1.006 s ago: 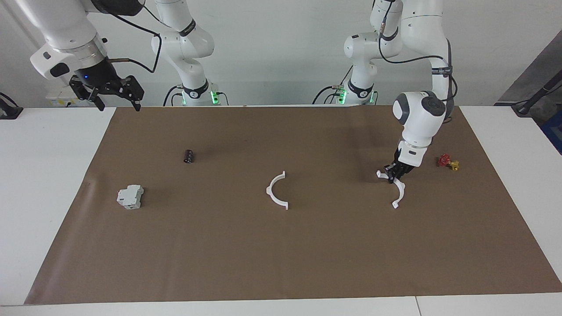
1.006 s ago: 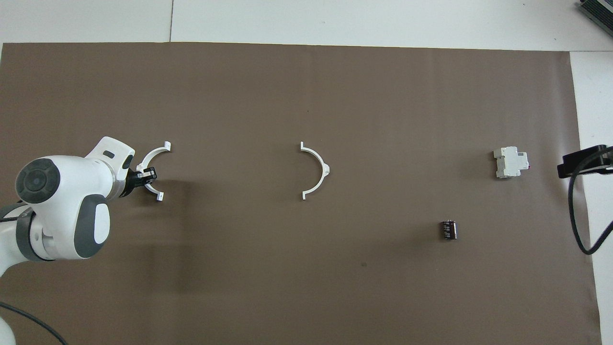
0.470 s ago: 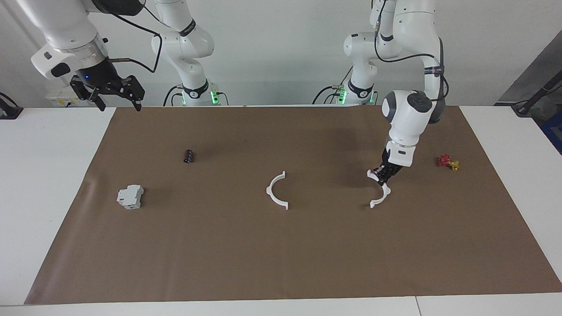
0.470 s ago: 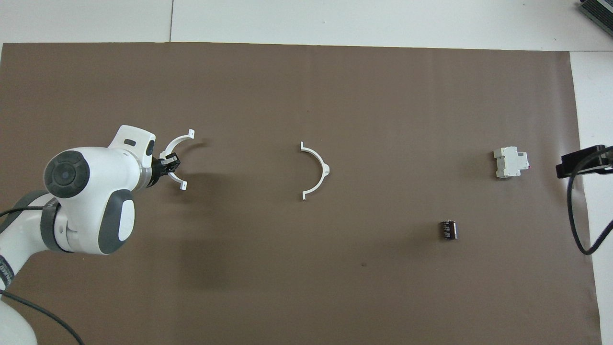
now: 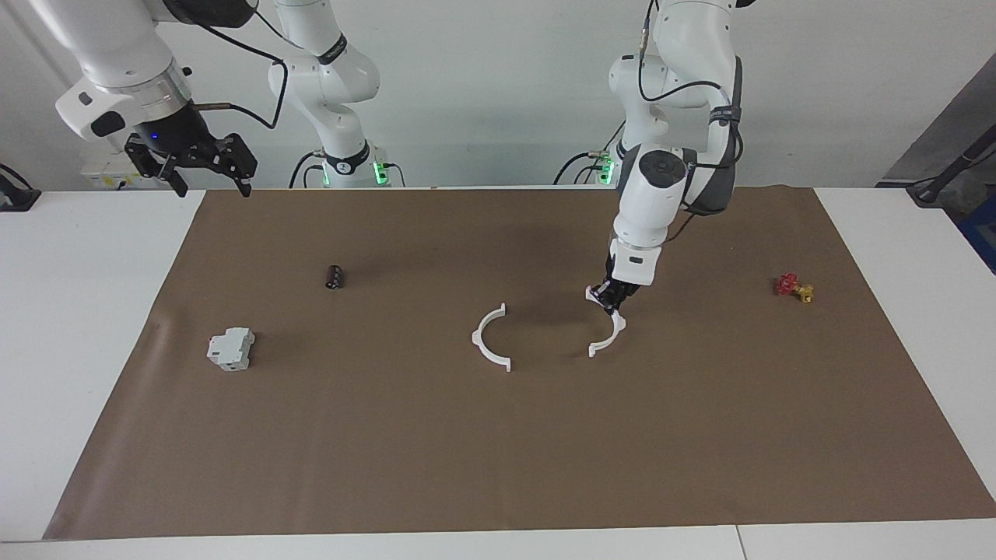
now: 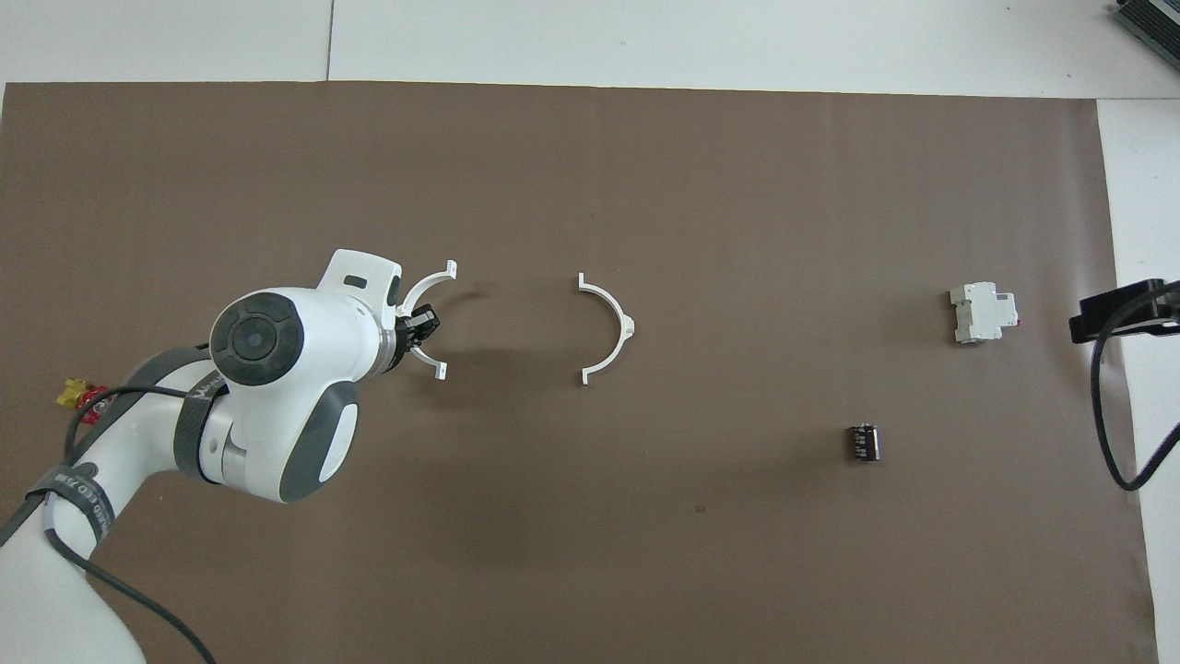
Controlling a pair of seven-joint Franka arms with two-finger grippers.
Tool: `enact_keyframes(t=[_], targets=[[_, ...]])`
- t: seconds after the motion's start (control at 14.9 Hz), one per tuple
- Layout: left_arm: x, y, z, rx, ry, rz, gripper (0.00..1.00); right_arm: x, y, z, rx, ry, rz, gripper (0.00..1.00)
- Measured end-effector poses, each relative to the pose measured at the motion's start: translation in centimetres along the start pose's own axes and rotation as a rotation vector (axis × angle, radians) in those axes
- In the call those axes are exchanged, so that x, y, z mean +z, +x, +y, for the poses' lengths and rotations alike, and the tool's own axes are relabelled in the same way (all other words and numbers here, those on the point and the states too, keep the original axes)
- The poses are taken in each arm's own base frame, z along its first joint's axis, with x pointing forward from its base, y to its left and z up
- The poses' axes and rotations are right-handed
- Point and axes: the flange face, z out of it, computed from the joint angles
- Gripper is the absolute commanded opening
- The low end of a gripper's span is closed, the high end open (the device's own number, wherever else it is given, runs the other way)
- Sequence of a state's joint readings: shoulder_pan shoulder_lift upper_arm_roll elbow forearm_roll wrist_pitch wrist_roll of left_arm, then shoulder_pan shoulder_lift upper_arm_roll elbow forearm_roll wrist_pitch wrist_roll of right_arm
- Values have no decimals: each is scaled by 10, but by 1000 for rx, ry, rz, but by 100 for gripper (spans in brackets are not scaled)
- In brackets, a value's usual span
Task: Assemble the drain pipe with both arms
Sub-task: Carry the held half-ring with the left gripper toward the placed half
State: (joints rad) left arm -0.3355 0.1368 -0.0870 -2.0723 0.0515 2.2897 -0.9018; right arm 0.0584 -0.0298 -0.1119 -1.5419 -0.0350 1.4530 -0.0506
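Note:
One white half-ring of the drain pipe (image 5: pixel 492 340) (image 6: pixel 610 327) lies flat at the middle of the brown mat. My left gripper (image 5: pixel 608 299) (image 6: pixel 419 327) is shut on the second white half-ring (image 5: pixel 608 336) (image 6: pixel 426 284), holding it by the middle of its arc just above the mat, a short gap from the lying one toward the left arm's end. The two open sides face each other. My right gripper (image 5: pixel 208 171) hangs open and empty, high over the mat's corner at the right arm's end; the overhead view shows only its tip (image 6: pixel 1120 312).
A grey-white boxy block (image 5: pixel 230 348) (image 6: pixel 983 313) and a small dark cylinder (image 5: pixel 334 277) (image 6: pixel 864 442) lie toward the right arm's end. A red-and-yellow valve (image 5: pixel 794 288) (image 6: pixel 77 394) sits toward the left arm's end. The brown mat (image 5: pixel 498 451) covers most of the white table.
My left gripper has carried its half-ring across the mat toward the lying half-ring at the middle, away from the valve. The right arm has stayed where it was.

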Motion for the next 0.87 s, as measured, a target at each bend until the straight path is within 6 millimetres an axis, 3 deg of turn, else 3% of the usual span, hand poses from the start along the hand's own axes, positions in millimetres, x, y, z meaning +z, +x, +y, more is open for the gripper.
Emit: enact_keyframes(t=[0.2, 0.4, 0.6, 0.87], targets=[[-28, -6, 33, -55, 4, 19, 0, 0, 0, 0, 0, 0, 0, 100], [-23, -46, 68, -84, 0, 20, 0, 0, 0, 0, 0, 0, 0, 100], [-2, -72, 99, -86, 17, 26, 0, 0, 0, 0, 0, 0, 0, 100], [32, -64, 107, -87, 25, 32, 0, 0, 0, 0, 0, 1, 0, 100]])
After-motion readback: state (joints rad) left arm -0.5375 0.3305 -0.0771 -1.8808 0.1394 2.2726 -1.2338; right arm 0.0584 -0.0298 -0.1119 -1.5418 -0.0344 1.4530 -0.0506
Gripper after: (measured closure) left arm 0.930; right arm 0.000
